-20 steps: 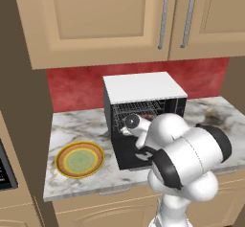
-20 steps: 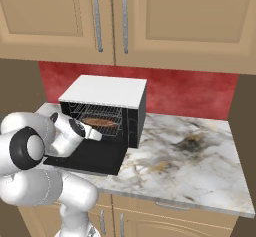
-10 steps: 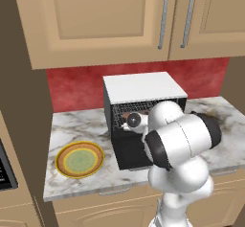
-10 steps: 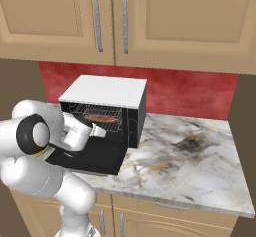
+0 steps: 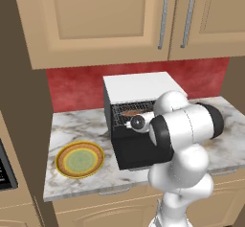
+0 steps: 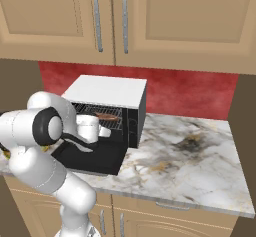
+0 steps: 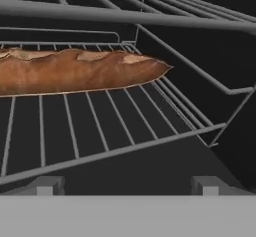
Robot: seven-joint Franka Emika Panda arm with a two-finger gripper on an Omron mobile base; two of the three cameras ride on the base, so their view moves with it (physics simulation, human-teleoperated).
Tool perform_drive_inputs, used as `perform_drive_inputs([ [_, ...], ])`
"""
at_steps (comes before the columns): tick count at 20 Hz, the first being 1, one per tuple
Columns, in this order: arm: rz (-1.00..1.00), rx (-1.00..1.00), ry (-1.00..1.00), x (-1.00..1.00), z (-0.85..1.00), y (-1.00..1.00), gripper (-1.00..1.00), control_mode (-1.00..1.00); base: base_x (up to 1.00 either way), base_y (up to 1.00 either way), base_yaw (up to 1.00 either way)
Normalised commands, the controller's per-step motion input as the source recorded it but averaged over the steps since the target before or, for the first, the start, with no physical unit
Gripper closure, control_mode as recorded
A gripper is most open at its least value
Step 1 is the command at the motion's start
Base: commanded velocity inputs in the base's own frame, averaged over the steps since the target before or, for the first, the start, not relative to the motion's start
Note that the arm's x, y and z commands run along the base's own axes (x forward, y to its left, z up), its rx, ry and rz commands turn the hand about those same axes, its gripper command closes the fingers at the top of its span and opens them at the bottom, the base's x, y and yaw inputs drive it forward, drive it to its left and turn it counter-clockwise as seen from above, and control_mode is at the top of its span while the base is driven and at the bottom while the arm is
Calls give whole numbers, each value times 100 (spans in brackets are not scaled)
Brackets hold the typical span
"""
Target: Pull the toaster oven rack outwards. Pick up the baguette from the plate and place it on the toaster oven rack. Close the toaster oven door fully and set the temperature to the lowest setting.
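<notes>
Marble counter (image 6: 190, 156); baguette (image 7: 75, 71) on rack (image 7: 100, 131)

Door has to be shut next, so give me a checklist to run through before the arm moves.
1. baguette lying on the toaster oven rack: ok.
2. claw open and holding nothing: ok.
3. plate bare, bread off it: ok.
4. toaster oven door closed: not ok, it hangs open.
5. Claw clear of the door's swing: not ok, it sits at the oven mouth.
6. Rack pushed in far enough for the door: cannot tell.
</notes>
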Motion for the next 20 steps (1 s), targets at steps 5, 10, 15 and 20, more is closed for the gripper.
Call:
perform_drive_inputs([
  [5,0,0,-5,-1,0,-47,-100,-100,0,0,0],
  [10,0,5,-2,-18,16,-49,-100,-100,0,0,0],
  [15,0,22,0,-51,44,-30,-100,-100,0,0,0],
  [20,0,31,6,-76,59,-14,-100,-100,0,0,0],
])
